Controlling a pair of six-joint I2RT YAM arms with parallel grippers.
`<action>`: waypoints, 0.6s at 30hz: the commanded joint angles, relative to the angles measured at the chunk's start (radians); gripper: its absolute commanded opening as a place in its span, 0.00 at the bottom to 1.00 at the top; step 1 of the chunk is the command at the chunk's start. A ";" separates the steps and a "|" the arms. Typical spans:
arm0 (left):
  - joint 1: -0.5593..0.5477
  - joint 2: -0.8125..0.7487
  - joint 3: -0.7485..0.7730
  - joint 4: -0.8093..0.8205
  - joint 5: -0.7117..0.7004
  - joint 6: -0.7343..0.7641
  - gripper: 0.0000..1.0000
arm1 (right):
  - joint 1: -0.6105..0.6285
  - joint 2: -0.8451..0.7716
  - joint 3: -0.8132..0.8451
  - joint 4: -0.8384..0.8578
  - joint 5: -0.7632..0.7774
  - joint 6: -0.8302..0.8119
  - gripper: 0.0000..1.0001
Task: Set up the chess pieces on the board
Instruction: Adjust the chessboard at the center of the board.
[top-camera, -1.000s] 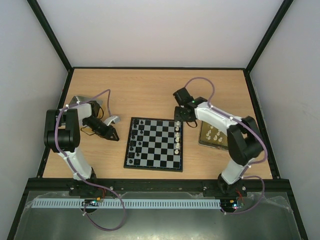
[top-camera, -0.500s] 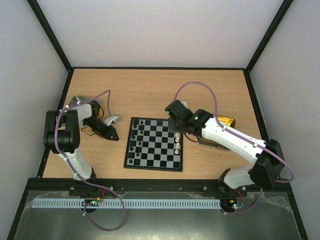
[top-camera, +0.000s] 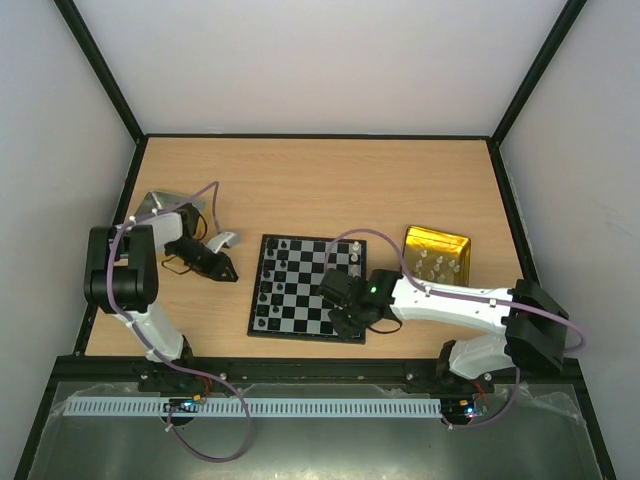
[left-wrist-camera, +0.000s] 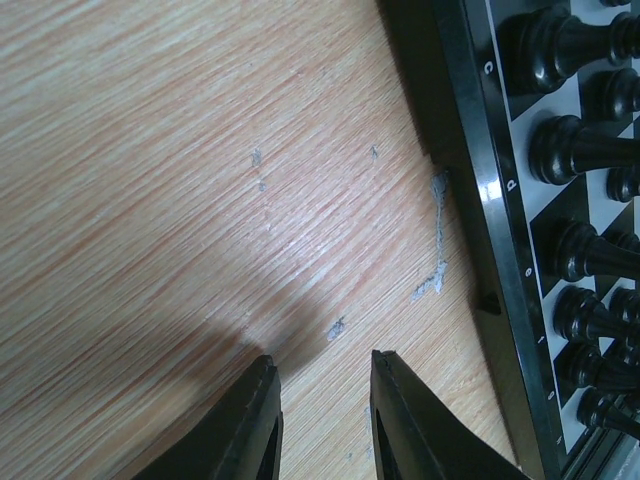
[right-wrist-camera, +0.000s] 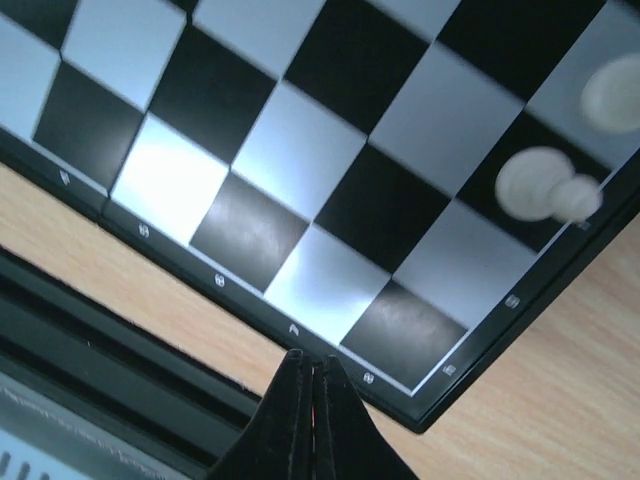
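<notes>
The board (top-camera: 300, 290) lies mid-table with black chess pieces (top-camera: 268, 290) along its left side and white chess pieces (top-camera: 355, 258) on its right side. My right gripper (top-camera: 345, 325) hangs over the board's near right corner. In the right wrist view it (right-wrist-camera: 305, 357) is shut with nothing visible between the fingers, above the board's near rim (right-wrist-camera: 240, 300); a white piece (right-wrist-camera: 545, 190) stands on an edge square. My left gripper (top-camera: 228, 270) rests left of the board. It (left-wrist-camera: 325, 358) is open over bare wood, beside the board's rim (left-wrist-camera: 480, 190) and black pieces (left-wrist-camera: 565, 150).
A gold tray (top-camera: 440, 240) holding several white pieces (top-camera: 433, 265) sits right of the board. A silver tray (top-camera: 155, 205) lies at the far left behind the left arm. The table's black front rail (top-camera: 320, 368) runs close below the right gripper.
The right arm swung from the board's far right corner to its near right corner, uncovering the gold tray, and its gripper closed. The left arm has stayed put.
</notes>
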 joint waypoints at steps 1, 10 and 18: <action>0.002 0.014 -0.043 0.061 -0.120 -0.017 0.28 | 0.039 -0.030 -0.063 0.013 -0.061 0.009 0.02; 0.000 -0.002 -0.039 0.056 -0.124 -0.029 0.28 | 0.110 -0.008 -0.164 0.051 -0.052 0.043 0.02; 0.000 -0.014 -0.034 0.058 -0.126 -0.040 0.28 | 0.110 0.017 -0.193 0.072 0.011 0.047 0.02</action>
